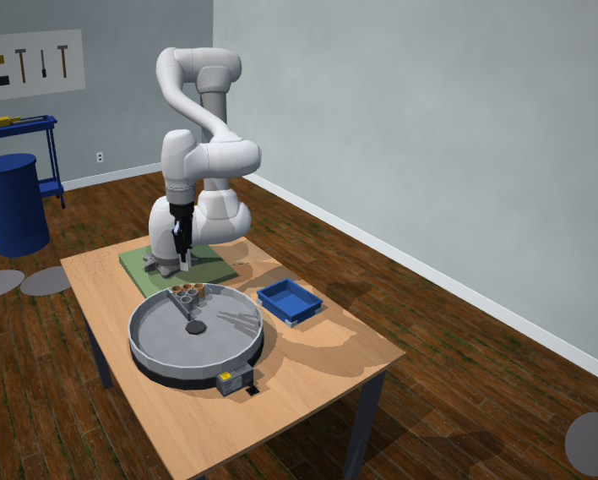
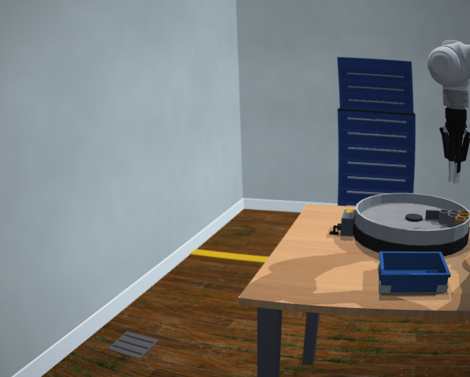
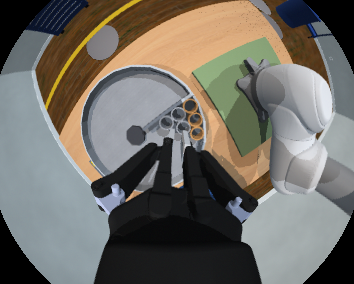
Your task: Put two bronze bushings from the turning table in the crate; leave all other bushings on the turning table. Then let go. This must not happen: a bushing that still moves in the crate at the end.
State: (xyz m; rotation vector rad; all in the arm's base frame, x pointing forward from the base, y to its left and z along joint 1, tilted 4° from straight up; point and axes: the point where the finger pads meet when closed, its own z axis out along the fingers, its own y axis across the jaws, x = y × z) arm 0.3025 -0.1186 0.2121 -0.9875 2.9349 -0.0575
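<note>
My gripper (image 1: 185,268) (image 2: 453,181) (image 3: 177,136) is shut with nothing between its narrow fingertips and hangs high above the bushings' side of the turning table (image 1: 157,360) (image 2: 405,235) (image 3: 108,105). Three bronze bushings (image 1: 201,293) (image 3: 190,99) stand upright in a row along the rim nearest the arm's base. Three grey bushings (image 1: 187,304) (image 3: 166,128) stand close beside them, toward the hub; in the wrist view the fingertips partly overlap the nearest grey one. The blue crate (image 1: 275,312) (image 2: 413,284) stands beside the turning table and looks empty; in the wrist view the gripper mostly hides it.
A grey divider (image 1: 179,305) runs from the rim to the dark hub (image 1: 195,327) (image 2: 413,217) (image 3: 136,135), beside the bushings. A grey control box (image 1: 234,380) (image 2: 347,222) stands at the turning table's outer side. The arm's base stands on a green mat (image 1: 134,263) (image 3: 213,75).
</note>
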